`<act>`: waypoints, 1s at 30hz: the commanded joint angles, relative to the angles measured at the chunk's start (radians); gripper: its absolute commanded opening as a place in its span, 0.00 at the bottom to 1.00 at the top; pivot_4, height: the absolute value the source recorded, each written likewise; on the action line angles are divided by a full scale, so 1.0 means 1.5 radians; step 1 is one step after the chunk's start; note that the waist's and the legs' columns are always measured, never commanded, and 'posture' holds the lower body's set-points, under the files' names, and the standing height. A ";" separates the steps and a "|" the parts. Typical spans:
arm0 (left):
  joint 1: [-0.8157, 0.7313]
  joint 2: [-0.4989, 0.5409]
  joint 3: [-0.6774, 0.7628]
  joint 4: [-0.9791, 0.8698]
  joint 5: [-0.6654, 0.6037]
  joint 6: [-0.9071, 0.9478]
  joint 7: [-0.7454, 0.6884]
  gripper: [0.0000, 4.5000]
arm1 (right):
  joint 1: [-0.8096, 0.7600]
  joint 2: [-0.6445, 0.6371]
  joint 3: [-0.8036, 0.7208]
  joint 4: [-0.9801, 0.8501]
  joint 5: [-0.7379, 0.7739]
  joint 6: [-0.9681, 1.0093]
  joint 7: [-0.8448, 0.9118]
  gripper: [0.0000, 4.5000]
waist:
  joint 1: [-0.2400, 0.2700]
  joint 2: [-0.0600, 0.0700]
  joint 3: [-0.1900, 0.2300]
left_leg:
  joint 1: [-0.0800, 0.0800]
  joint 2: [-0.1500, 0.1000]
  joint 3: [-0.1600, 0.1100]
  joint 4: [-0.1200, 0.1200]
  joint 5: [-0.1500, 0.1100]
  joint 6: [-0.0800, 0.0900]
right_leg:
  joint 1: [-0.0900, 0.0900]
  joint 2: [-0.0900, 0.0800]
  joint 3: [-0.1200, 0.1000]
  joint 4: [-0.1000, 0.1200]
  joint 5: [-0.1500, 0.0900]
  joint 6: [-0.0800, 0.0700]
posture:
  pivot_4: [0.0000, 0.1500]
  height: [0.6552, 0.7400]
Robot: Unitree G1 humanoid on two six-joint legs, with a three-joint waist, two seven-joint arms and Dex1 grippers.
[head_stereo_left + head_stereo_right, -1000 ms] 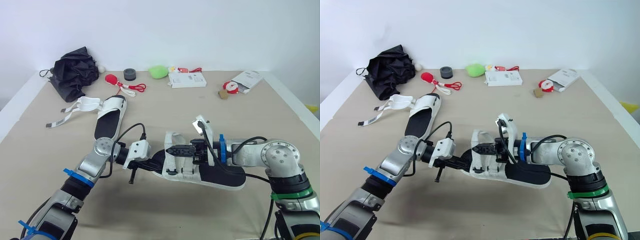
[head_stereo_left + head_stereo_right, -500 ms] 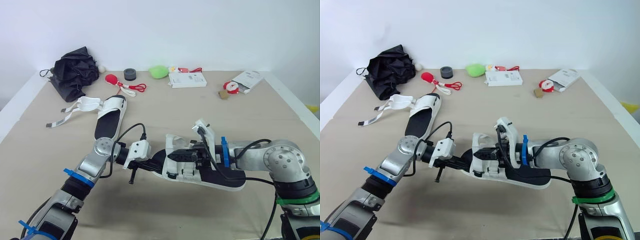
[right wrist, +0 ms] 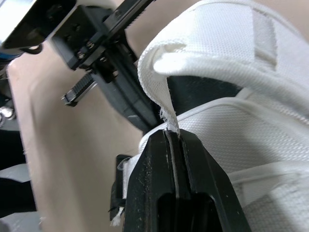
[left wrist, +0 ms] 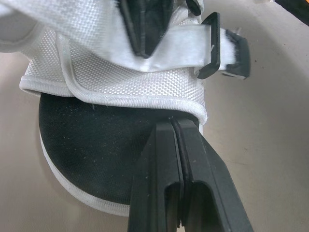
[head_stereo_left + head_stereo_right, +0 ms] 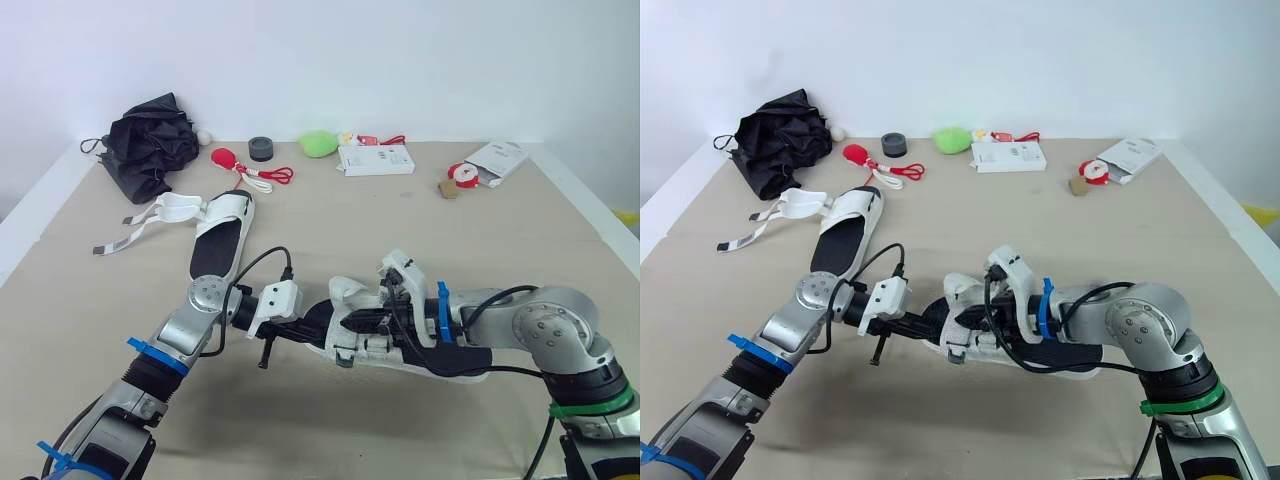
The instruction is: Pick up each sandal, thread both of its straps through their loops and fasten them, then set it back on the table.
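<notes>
Well, the biggest thing is the table (image 5: 330,215), and both sandals are on it or just above it. The far sandal (image 5: 220,240) lies off to my left with its straps loose. The near sandal (image 5: 365,345) sits in the middle, between my two grippers.

My left gripper (image 4: 175,124) is pressed together on the front edge of its white top. My right gripper (image 3: 171,137) is pinching the thin end of a strap (image 3: 152,89).

That end is small and floppy. If I tug too hard, it may slip out. If the shoe twists in my left gripper, the strap could miss the black loop (image 4: 211,48).
</notes>
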 commanded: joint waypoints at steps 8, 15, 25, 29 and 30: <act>0.027 0.019 -0.038 0.050 0.048 0.022 -0.004 0.00 | 0.027 -0.013 -0.036 -0.069 0.026 0.014 0.078 0.00 | 0.001 0.000 0.000 | 0.000 0.000 0.000 0.000 0.000 0.000 | 0.000 0.000 0.000 0.000 0.000 0.000 | 1.00 1.00; 0.031 0.023 -0.038 0.044 0.046 0.025 -0.006 0.00 | 0.037 0.005 -0.052 -0.055 -0.001 0.021 0.039 0.61 | 0.000 0.000 0.000 | 0.000 0.000 0.000 0.000 0.000 0.000 | 0.000 0.000 0.000 0.000 0.000 0.000 | 1.00 1.00; 0.027 0.019 -0.042 0.033 0.044 0.028 -0.010 0.00 | 0.089 -0.098 -0.278 -0.108 0.203 0.014 0.119 0.81 | 0.002 0.000 0.001 | 0.000 0.000 0.000 -0.001 0.000 0.000 | 0.000 0.000 0.000 0.000 0.000 0.000 | 1.00 1.00; 0.031 0.022 -0.038 0.025 0.041 0.032 -0.009 0.00 | 0.218 -0.139 -0.330 -0.216 0.266 -0.013 0.153 0.81 | 0.001 0.000 0.001 | 0.000 0.000 -0.001 -0.002 0.000 0.000 | 0.000 0.000 -0.001 0.000 -0.001 -0.001 | 1.00 1.00; 0.034 0.024 -0.037 0.022 0.041 0.032 -0.009 0.00 | 0.248 -0.143 -0.325 -0.249 0.258 -0.022 0.144 0.81 | 0.001 0.000 0.001 | 0.000 0.000 -0.001 -0.002 0.000 0.000 | 0.001 0.000 -0.001 0.000 -0.001 -0.001 | 1.00 1.00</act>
